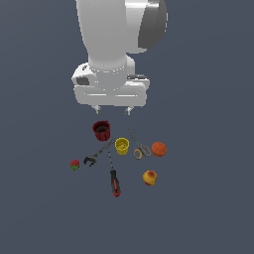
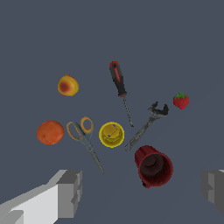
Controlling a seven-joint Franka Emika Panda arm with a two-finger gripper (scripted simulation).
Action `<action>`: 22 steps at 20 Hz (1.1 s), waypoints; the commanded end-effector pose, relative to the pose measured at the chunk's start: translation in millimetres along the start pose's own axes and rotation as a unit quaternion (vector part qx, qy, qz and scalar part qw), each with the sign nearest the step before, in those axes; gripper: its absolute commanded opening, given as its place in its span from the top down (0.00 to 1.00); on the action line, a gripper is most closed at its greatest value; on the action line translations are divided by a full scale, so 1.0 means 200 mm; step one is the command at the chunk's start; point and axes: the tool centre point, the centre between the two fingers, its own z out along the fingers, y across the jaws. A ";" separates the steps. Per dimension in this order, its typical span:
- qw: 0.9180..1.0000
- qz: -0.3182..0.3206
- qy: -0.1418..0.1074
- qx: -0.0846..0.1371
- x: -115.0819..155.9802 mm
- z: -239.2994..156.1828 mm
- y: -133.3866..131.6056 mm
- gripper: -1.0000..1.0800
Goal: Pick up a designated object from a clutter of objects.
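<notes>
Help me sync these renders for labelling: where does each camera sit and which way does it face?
Exterior view: off the arm, looking down at the gripper above the clutter; arm and hand show.
Wrist view: on the wrist, facing down; only the fingertips show.
Shared: orange-red ball, dark red cup, scissors.
</notes>
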 end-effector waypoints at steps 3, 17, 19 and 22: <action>1.000 -0.001 0.000 0.000 0.00 0.00 0.00 0.04; 0.999 0.043 0.000 -0.002 0.03 0.09 -0.08 0.04; 0.998 0.056 0.001 -0.003 0.03 0.12 -0.11 0.04; 0.997 0.078 0.001 -0.003 0.04 0.16 -0.16 0.04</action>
